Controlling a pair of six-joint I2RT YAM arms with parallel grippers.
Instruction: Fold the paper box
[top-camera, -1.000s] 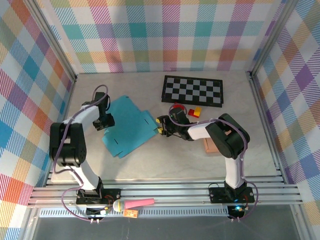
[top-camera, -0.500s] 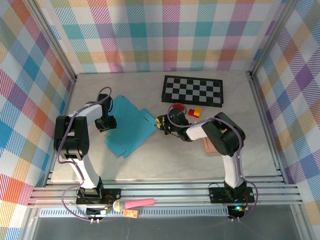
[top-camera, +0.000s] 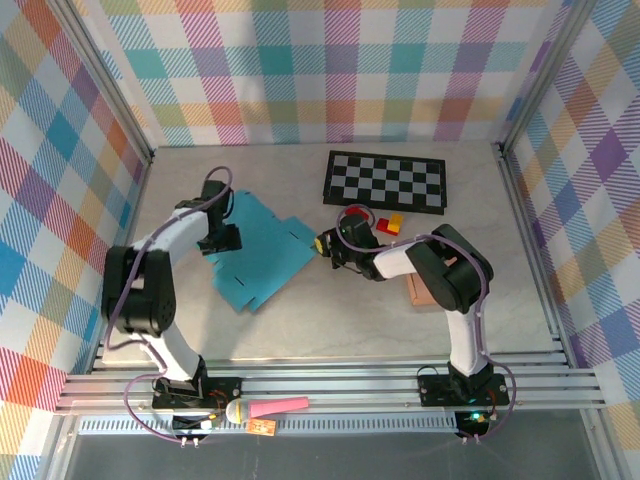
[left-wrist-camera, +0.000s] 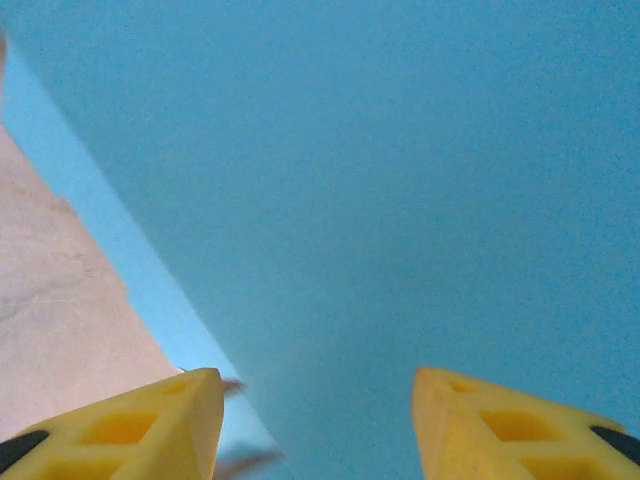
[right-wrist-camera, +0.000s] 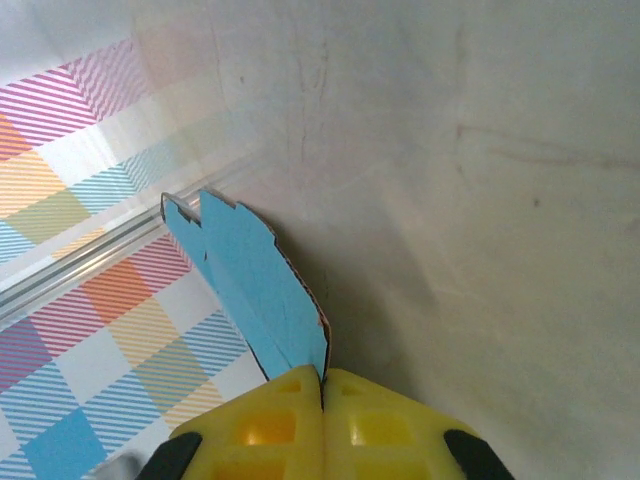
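Pale table (top-camera: 330, 325), flat blue paper box (top-camera: 260, 250), checkerboard mat (top-camera: 385, 181)

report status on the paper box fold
Right tool shut on flat blue paper box edge. Left tool open above it. Small red and yellow blocks beside right arm.

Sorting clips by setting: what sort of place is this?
Likely a robot test cell: plaid walls on aluminium framing enclose a table with two bolted arms, plus props like a checkerboard and a blue paper box.

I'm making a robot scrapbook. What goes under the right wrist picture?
The right claw pinches an edge of the blue paper box, pale table behind.
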